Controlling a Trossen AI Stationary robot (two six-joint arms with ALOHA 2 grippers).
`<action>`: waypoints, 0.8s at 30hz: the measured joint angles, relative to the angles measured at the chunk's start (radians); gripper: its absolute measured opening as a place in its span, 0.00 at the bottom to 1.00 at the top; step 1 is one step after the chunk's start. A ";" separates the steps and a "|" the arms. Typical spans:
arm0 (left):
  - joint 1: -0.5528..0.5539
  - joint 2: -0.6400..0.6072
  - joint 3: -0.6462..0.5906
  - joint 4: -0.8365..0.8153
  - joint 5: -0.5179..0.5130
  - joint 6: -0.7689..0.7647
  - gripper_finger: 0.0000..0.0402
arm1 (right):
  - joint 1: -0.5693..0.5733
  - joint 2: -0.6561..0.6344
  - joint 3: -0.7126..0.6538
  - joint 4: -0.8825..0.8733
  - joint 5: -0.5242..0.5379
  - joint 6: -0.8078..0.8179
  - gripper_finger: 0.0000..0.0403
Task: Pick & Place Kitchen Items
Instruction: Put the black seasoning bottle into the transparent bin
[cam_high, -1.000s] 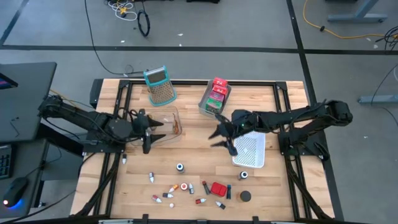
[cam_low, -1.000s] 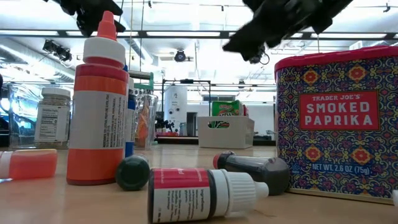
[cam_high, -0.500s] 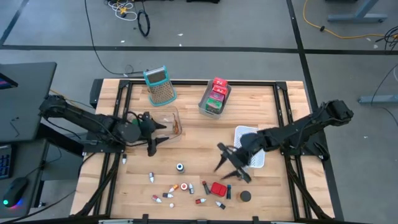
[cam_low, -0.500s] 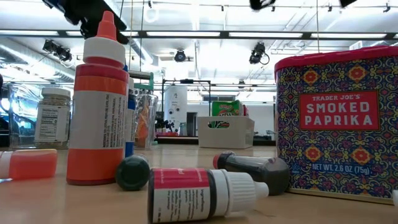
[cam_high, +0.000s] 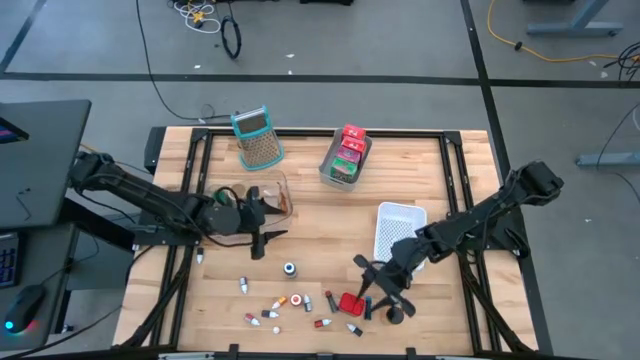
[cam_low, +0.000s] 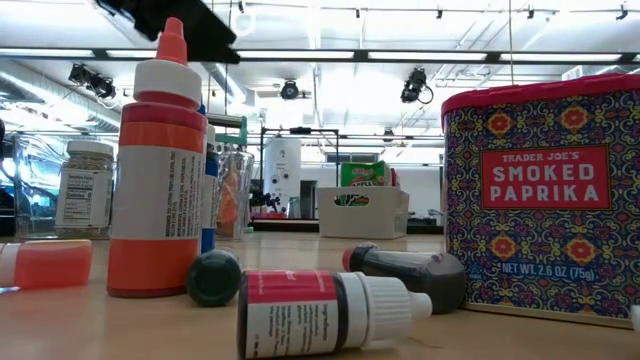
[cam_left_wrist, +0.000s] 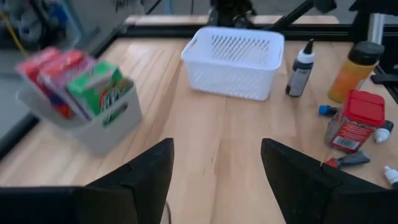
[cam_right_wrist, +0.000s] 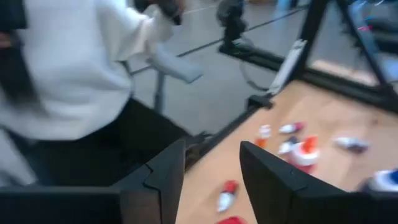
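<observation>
Several small bottles (cam_high: 272, 306) were seen lying flat beside the upright paprika tin (cam_high: 350, 303); both grippers (cam_high: 262, 237) (cam_high: 378, 291) were held open, empty.

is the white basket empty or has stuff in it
Empty. The left wrist view looks into the white basket and shows only its slotted walls and bare floor; the high view shows nothing in it either.

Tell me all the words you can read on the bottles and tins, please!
"TRADER JOE'S SMOKED PAPRIKA" on the red patterned tin.
"NET WT. 2.6 OZ (75g)" along the bottom of the same tin.
Orange squeeze bottle: label print too small to read.
Spice jar: label too small to read.
Lying dropper bottle: print too small to read.
Green packet in the far white bin: blurred, unreadable.
</observation>
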 joint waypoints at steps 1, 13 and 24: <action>0.000 0.001 0.000 0.018 0.000 0.022 0.62 | 0.011 0.000 0.000 0.004 -0.001 0.013 0.43; 0.000 -0.001 0.000 0.040 -0.013 0.009 0.62 | 0.136 0.000 0.001 -0.153 0.113 0.075 0.64; 0.000 -0.001 0.000 0.041 -0.049 -0.005 0.62 | 0.224 0.011 0.001 -0.394 0.167 0.112 0.67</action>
